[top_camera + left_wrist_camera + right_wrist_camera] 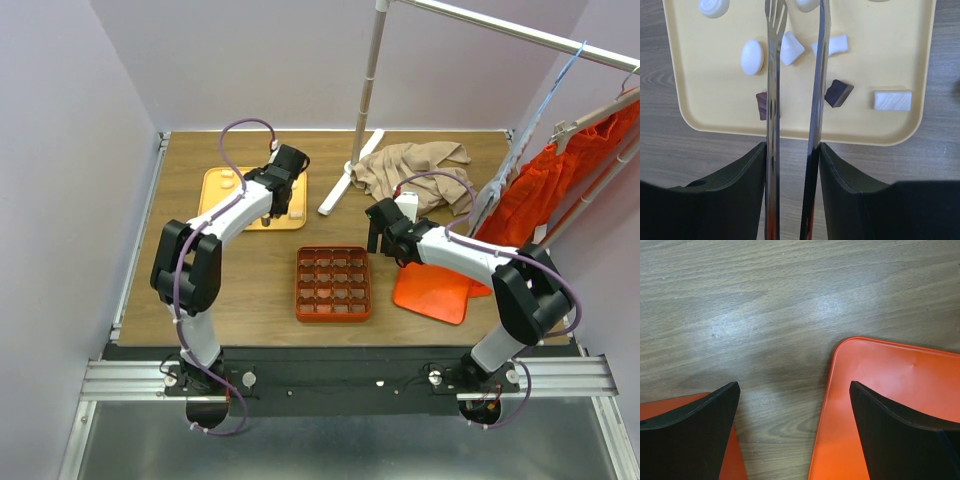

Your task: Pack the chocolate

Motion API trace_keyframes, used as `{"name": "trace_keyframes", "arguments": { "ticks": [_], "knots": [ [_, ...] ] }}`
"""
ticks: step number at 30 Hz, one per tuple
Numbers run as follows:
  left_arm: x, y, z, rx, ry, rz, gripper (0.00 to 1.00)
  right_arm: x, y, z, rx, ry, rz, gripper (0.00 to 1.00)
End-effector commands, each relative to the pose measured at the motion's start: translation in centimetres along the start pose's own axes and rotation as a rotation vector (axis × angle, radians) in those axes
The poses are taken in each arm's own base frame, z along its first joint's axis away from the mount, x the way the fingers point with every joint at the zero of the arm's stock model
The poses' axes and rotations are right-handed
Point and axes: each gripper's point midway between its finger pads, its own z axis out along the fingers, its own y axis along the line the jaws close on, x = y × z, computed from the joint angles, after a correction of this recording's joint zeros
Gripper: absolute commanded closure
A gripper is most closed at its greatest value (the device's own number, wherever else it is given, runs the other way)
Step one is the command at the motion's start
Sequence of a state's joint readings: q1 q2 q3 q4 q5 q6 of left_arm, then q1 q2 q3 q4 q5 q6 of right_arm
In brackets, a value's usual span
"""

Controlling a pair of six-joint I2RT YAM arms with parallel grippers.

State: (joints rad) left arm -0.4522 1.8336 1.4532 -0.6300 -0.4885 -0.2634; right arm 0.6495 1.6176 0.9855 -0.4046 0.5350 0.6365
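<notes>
Left wrist view: we are watching the left gripper (792, 150) clamping slim steel tongs (773, 75), blades parted, above cream-white and brown chocolate lumps (752, 57) on a yellow plastic tray (700, 105), apparently lining up a pick, the right gripper (793, 387) hovering wide open, empty.

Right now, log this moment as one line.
left gripper: shut on tongs over yellow tray | right gripper: open above table | chocolate: on tray
</notes>
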Motion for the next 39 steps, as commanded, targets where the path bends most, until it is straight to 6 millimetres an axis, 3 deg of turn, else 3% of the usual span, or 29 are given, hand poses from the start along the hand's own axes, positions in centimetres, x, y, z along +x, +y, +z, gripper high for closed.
{"name": "trace_keyframes", "arguments": {
  "ticks": [1,10,11,14,17,25,26,35,39],
  "knots": [
    [-1.4,-0.2,0.2,-0.015,-0.032,0.004,0.48,0.0,0.2,0.0,-0.002,-0.002,0.018,0.00],
    [-1.3,0.1,-0.3,-0.052,-0.032,0.014,0.55,-0.1,-0.1,-0.2,0.003,-0.014,0.028,0.00],
    [-1.3,0.3,-0.4,-0.058,-0.032,0.012,0.63,-0.2,0.0,-0.3,0.000,-0.013,0.029,0.00],
    [-1.5,0.4,-1.0,-0.058,-0.039,0.009,0.67,0.0,-0.1,-0.2,0.001,-0.009,0.026,0.00],
    [-1.6,0.6,-1.3,-0.058,-0.039,0.005,0.82,0.0,0.0,-0.3,-0.001,-0.009,0.029,0.00],
    [-3.5,1.6,-3.8,-0.062,-0.085,-0.019,0.92,-0.4,-0.1,-0.7,-0.008,-0.020,0.036,0.00],
    [-3.9,1.8,-4.3,-0.060,-0.099,-0.025,0.99,-0.4,-0.1,-0.8,-0.010,-0.023,0.038,0.00],
    [-4.3,2.3,-7.4,-0.008,-0.142,-0.023,1.00,-1.3,-0.2,-1.0,-0.001,-0.050,0.041,0.00],
    [-3.0,1.6,-8.8,0.015,-0.144,0.017,1.00,-2.8,-0.3,-1.8,-0.004,-0.088,0.040,0.00]
  ]
}}
